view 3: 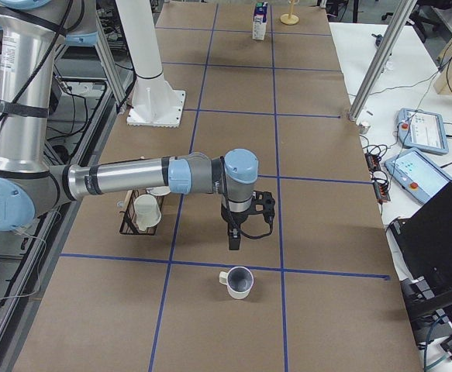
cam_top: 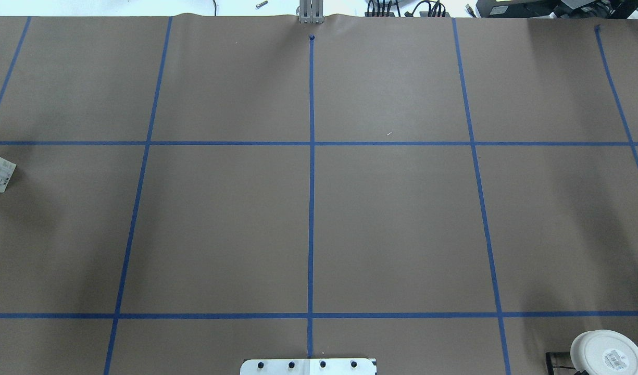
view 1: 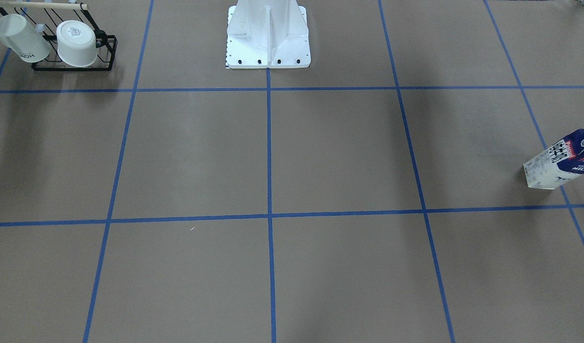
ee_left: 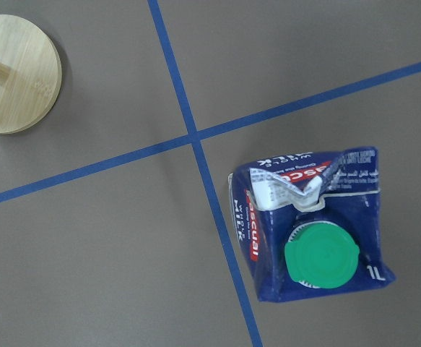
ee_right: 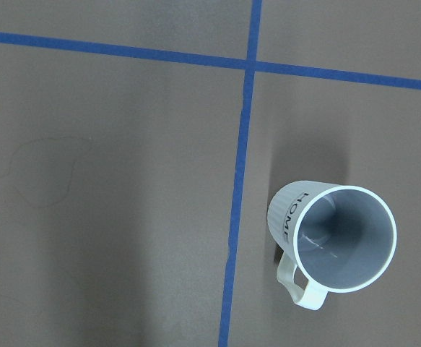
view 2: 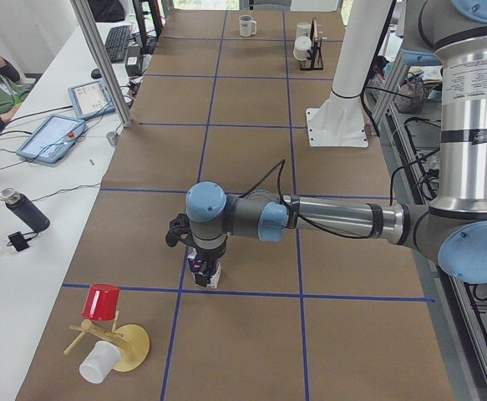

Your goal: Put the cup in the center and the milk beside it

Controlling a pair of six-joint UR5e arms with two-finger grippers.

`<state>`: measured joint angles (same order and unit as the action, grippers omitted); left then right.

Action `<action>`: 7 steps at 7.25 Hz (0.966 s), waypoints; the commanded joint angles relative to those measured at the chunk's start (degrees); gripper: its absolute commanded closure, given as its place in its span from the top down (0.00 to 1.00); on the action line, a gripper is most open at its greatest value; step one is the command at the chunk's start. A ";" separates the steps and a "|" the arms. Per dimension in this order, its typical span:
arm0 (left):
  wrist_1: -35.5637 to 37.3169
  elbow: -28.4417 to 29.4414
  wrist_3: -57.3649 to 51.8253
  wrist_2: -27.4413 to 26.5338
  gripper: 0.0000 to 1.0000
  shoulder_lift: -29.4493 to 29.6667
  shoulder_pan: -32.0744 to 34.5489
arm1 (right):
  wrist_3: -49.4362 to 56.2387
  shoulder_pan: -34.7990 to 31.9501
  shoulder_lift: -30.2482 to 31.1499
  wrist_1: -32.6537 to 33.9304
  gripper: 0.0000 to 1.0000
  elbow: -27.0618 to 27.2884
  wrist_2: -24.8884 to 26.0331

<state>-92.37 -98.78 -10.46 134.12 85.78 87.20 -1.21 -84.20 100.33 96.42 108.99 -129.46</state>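
Observation:
The cup, a small white mug with a grey inside and a loop handle, stands upright next to a blue tape line. In the right side view it stands just in front of and below my right gripper. The milk, a navy carton with a green cap, stands by a tape crossing and shows at the table's end. My left gripper hangs right over it. I cannot tell whether either gripper is open or shut. The center is bare brown board with a tape line.
A black wire rack holds two other white cups near the cup's end of the table. A wooden mug stand with a red and a white cup stands near the milk; its round base shows. The robot's white base stands at the table's edge.

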 commanded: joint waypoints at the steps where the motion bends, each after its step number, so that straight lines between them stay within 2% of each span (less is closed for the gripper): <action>1: 0.00 -0.44 -0.09 0.17 0.99 0.00 -0.01 | -0.02 0.00 -0.05 -0.01 1.00 0.00 0.00; 5: 0.00 -4.31 -0.09 -0.09 0.99 0.26 -0.01 | 0.33 0.00 -0.83 -0.01 1.00 2.18 -0.09; 7: -0.09 -6.05 0.35 0.09 0.99 1.49 0.07 | -0.36 0.09 -5.65 -1.49 1.00 2.28 0.09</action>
<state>-92.43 -103.35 -10.33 134.14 86.60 87.22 -1.09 -84.14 97.45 96.07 111.05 -129.48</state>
